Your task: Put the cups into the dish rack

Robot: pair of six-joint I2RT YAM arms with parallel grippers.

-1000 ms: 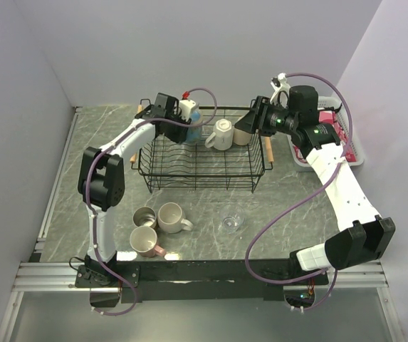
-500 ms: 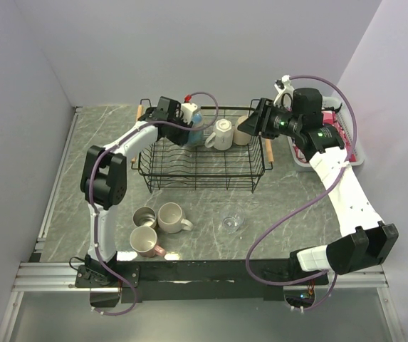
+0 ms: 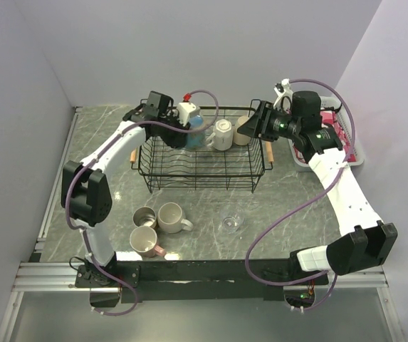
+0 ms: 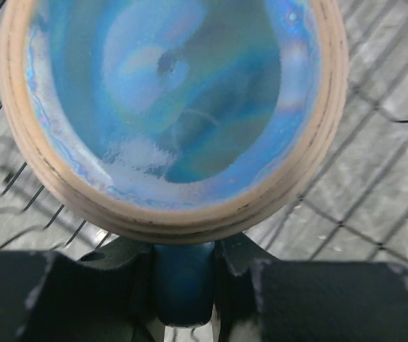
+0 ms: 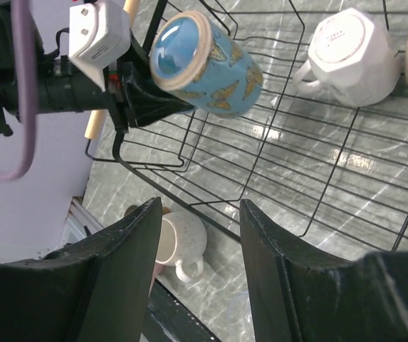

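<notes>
My left gripper (image 3: 185, 131) is shut on the handle of the blue butterfly mug (image 3: 196, 125) and holds it on its side above the back left of the black wire dish rack (image 3: 204, 171). In the left wrist view the mug's base (image 4: 175, 107) fills the frame and its handle (image 4: 184, 281) sits between my fingers. A white mug (image 3: 221, 135) lies in the rack's back, with the tan cup (image 3: 241, 137) beside it. My right gripper (image 3: 246, 126) is open and empty above the rack's back right. From the right wrist I see the blue mug (image 5: 204, 60) and the white mug (image 5: 349, 57).
On the table in front of the rack are a steel cup (image 3: 144, 216), a white mug (image 3: 171, 217), a pink mug (image 3: 145, 242) and a clear glass (image 3: 231, 221). A white basket with pink cloth (image 3: 346, 153) stands at the right. Grey walls enclose the table.
The left arm's elbow has swung out to the left while the gripper kept the blue mug over the rack's back left. The right gripper has barely moved.
</notes>
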